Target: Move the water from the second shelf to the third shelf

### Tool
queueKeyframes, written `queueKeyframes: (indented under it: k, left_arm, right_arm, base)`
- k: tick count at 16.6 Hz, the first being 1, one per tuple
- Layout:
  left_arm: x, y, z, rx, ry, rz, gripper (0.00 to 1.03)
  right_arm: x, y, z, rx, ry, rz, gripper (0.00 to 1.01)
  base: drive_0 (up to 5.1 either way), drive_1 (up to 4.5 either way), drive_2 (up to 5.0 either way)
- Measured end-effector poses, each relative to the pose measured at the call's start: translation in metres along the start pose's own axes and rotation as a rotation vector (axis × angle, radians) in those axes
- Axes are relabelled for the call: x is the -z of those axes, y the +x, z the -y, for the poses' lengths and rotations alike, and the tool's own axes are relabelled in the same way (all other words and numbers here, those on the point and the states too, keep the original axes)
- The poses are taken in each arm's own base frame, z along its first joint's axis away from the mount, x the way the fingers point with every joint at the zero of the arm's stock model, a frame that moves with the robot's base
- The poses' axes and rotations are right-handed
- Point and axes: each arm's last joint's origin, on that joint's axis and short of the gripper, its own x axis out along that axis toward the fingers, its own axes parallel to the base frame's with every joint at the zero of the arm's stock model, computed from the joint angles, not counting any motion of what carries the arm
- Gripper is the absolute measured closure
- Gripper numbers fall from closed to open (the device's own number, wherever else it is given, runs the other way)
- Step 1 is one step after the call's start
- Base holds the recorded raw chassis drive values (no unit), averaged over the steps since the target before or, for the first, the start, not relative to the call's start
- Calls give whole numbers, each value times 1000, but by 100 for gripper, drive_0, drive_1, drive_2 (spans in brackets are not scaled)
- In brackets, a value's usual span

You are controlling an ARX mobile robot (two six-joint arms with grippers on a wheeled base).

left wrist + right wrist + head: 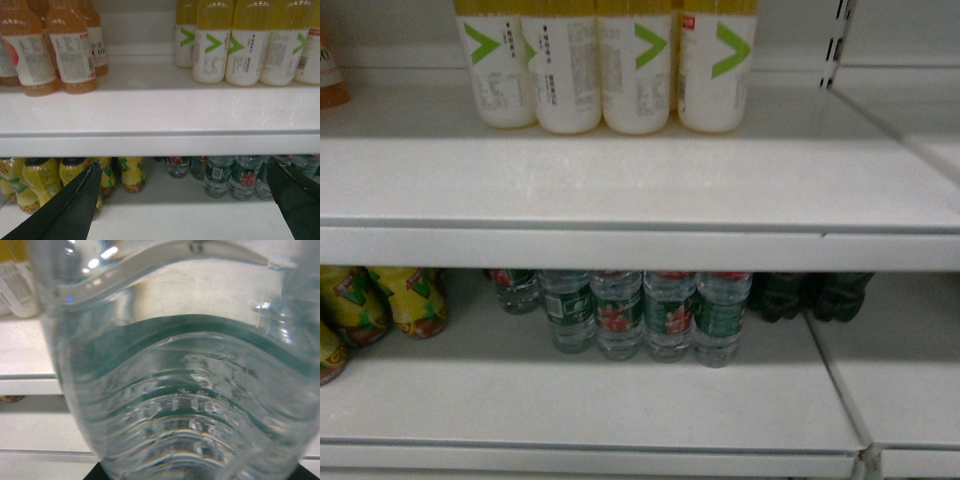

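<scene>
Nearest, our right wrist view is filled by a water bottle (175, 390), clear, ribbed, seemingly held; the right gripper itself is hidden, so we cannot tell its grip. We judge it heavy, slick, squashable: hold mid-body. Our left gripper (185, 200) hangs wide apart. Beyond, 5 more waters (645, 312) stand on the lower shelf (570, 405).

Head view counts: 4 yellow drink bottles with white labels and green chevrons (605, 65) upper centre; 5 water bottles with green labels (645, 312) lower centre; 3 yellow pineapple-label bottles (380, 305) lower left; 2 dark bottles (810, 295) lower right, blurred. Left wrist view: at least 4 orange juice bottles (50, 47) upper left.
</scene>
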Motion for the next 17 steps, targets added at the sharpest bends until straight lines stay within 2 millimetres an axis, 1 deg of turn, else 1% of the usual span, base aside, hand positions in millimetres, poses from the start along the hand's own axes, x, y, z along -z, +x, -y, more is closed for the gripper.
queueKeyframes:
  k: [17]
  left_arm:
    - [0, 0, 0, 2, 0, 1, 5]
  right_arm:
    - [-1, 0, 0, 3, 1, 4, 62]
  base:
    - [0, 0, 0]
